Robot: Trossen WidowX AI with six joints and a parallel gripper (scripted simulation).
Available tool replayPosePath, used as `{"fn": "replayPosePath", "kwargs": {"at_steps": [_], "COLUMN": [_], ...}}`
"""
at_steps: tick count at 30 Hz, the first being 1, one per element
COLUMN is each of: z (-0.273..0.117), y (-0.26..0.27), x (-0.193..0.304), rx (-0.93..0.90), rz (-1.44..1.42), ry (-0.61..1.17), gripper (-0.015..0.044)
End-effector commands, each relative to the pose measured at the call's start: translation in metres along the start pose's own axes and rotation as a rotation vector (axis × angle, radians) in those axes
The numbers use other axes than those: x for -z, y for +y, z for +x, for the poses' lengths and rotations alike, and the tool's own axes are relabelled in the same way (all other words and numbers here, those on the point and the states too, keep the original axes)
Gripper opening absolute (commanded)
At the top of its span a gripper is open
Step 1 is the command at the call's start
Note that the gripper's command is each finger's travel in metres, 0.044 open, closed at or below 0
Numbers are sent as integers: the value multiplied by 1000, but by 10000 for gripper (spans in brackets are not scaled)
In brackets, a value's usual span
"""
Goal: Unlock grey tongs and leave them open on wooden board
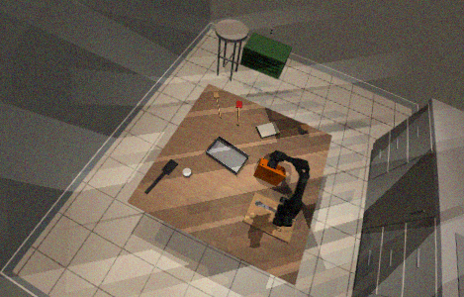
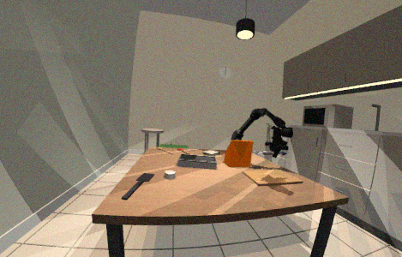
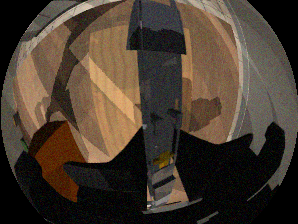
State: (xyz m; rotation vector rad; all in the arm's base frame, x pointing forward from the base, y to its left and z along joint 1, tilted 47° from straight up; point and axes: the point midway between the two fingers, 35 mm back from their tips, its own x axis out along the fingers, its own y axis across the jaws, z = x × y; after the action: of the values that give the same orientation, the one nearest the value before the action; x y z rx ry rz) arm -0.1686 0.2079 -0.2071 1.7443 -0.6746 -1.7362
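My gripper (image 3: 154, 128) is clamped on the grey tongs (image 3: 156, 70) — fingers closed tight on the handle end, tongs running away from my wrist camera toward the tips. In the wrist view they look like one narrow dark strip with the two arms together, so I judge them still locked; I can't make out the lock itself.

The roasting tin (image 1: 227, 154) sits well off to the side of my arm and nothing lies across it, so pickup is done. I'm raised above the table (image 2: 213, 201), near its right edge in the top view, with the wooden board (image 2: 273, 176) below and toward the table-centre side of my tool. In the top view a pale grey strip shows over the board (image 1: 268, 217) just beside my wrist — probably the tongs, too small to be sure. The orange block (image 1: 269, 171) is behind me, near the arm base.

Step in hand, as I read it: unlock phase, carried tongs, orientation not yet clearly tip-down — the exterior view is too small to tell the tilt.

Next move calls for:
- pitch wrist so the tips point straight down
- squeeze harder to release the lock
- check the arms spring apart
- lower onto the board, then release

Risk: slipping grip on a thin handle during the tilt.
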Motion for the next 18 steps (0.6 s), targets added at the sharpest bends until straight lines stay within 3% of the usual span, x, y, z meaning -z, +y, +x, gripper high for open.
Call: {"fn": "replayPosePath", "kwargs": {"at_steps": [1, 18], "z": [8, 37], "y": [0, -1], "x": [0, -2], "rx": [-7, -7], "rz": [7, 7], "ry": [0, -1], "gripper": [-150, -150]}}
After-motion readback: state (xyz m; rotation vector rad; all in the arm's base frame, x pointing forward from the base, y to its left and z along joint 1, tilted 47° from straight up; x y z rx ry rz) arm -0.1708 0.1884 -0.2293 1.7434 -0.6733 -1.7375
